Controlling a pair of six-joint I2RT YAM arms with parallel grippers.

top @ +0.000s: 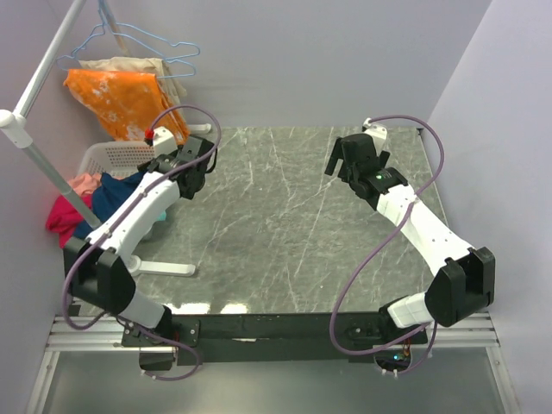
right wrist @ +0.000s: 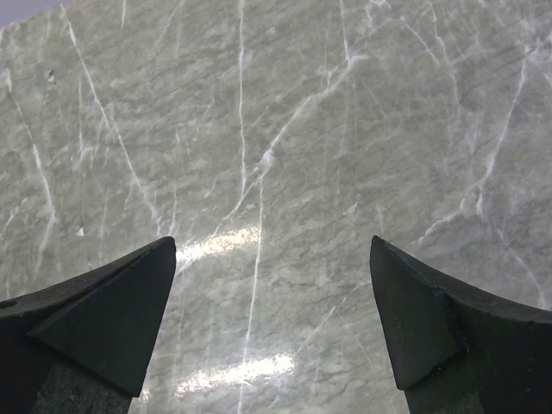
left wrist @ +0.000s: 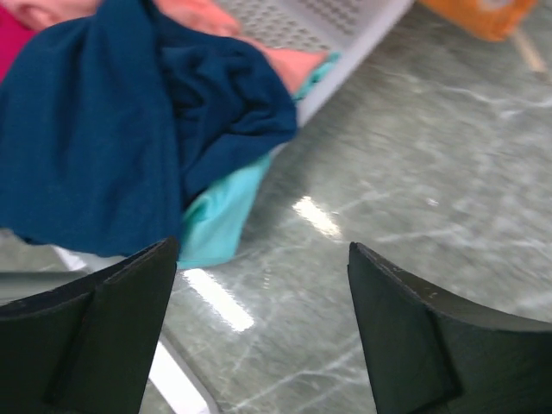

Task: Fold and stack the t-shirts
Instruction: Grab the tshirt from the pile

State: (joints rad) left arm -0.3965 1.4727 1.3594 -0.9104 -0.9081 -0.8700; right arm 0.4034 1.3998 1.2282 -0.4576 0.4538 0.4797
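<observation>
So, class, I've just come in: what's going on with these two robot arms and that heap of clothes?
Nothing is held yet. The left gripper is open and hovers by the white basket on the left, facing a navy t-shirt that drapes over the basket's rim on top of a teal garment. The right gripper is open too, above the marble table. No shirt has been folded or stacked so far.

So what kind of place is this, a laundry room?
Probably a robot test booth staged for laundry: two robot arms bolted to a marble-look table, a white laundry basket heaped with clothes, and wire hangers.
</observation>
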